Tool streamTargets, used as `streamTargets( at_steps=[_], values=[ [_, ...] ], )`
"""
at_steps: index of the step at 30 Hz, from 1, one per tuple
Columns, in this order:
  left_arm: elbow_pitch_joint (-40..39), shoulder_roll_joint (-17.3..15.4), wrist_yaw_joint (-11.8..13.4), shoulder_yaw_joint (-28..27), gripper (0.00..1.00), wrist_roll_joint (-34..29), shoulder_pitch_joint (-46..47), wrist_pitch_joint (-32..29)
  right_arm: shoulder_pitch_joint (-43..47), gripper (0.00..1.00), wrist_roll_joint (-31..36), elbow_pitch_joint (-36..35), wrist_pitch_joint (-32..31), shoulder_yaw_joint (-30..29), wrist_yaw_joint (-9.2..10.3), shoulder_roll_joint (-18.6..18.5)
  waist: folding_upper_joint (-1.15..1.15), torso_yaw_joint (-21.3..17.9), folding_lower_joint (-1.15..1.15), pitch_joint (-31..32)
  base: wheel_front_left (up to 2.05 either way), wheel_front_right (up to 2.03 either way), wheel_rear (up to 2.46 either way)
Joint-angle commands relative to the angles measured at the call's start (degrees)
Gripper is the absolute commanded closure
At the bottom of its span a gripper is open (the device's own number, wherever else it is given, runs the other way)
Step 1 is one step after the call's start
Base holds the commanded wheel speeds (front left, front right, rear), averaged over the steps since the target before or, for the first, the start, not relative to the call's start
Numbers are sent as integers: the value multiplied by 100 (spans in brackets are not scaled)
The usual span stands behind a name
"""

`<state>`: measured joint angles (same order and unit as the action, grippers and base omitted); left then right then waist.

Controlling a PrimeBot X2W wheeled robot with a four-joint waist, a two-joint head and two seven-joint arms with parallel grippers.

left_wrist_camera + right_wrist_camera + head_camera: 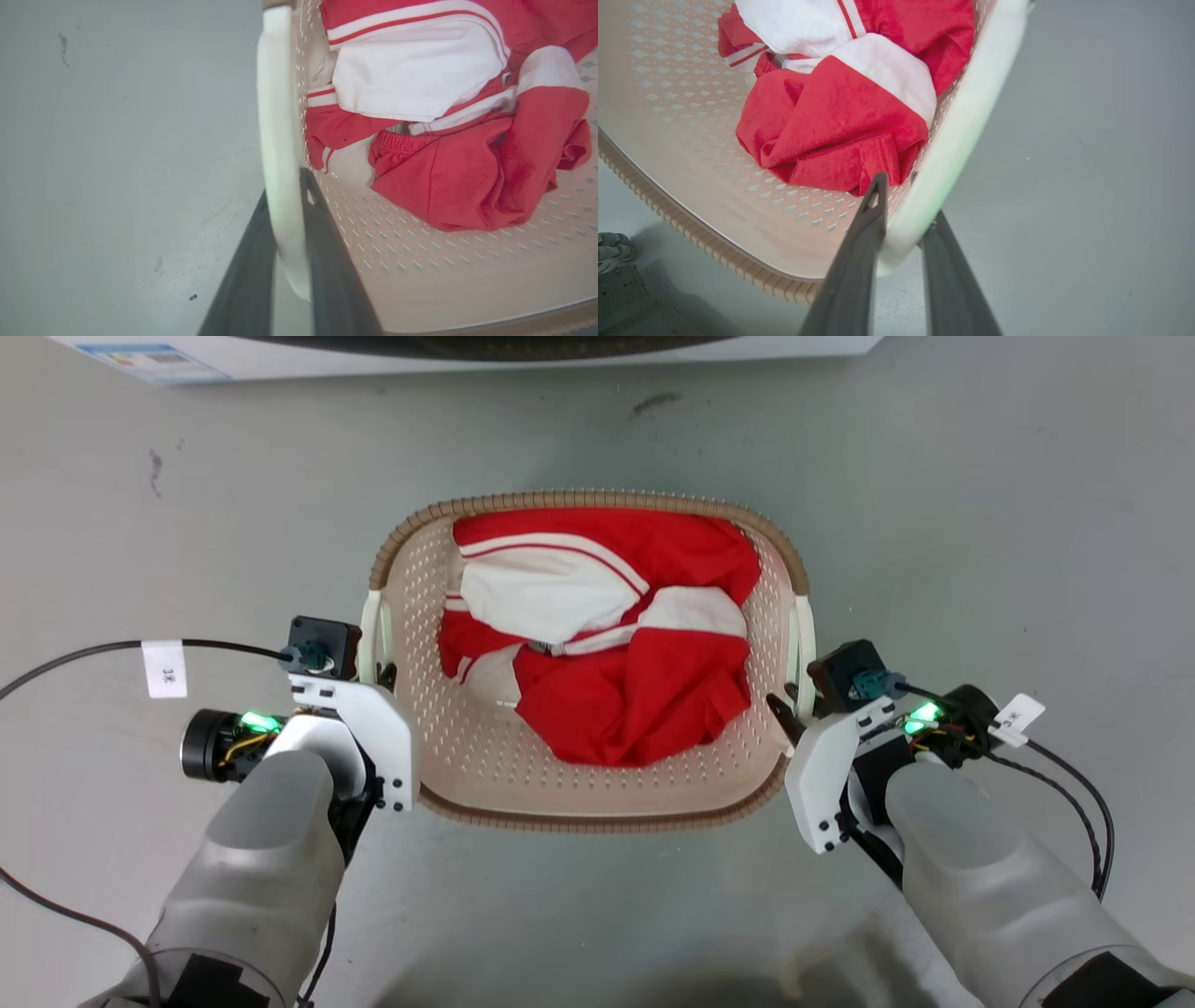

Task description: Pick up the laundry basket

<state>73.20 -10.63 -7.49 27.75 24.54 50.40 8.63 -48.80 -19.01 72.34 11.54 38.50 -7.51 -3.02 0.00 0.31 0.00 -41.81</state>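
Wrist views: my left gripper [285, 186] clamps the left handle [275, 116], my right gripper [909, 196] the right handle [971, 121]. I judge the laundry basket [579, 821] stiff and light; lift level.

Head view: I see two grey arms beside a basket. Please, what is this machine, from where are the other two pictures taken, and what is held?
It is a two-armed robot. The head view looks down from its head at a laundry basket with red and white clothes inside and a grey floor beneath. Each other picture comes from a camera on one wrist. The left end effector grips the left handle between two dark fingers; the right end effector grips the right handle.
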Motion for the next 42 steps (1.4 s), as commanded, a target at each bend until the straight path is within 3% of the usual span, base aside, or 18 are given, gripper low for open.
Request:
streamTargets(
  at_steps=[1, 18, 42],
  values=[
    [-22, 42, 8, 73, 100, 31, -62, -33, 78, 100, -41, -9, -31, 70, 4, 23, 0, 15, 0, 146, 0, 0, 0],
    [-437, 48, -6, 918, 100, 1040, -876, -1193, 649, 100, -877, -177, -1017, 923, 3, 41, 0, -35, 0, 1558, 0, 0, 0],
    [-1145, -448, -6, 2407, 100, 2525, -1443, -2843, 1167, 100, -2421, -602, -2541, 2258, 3, -273, 0, -139, 0, 3284, 0, 0, 0]
  ],
)
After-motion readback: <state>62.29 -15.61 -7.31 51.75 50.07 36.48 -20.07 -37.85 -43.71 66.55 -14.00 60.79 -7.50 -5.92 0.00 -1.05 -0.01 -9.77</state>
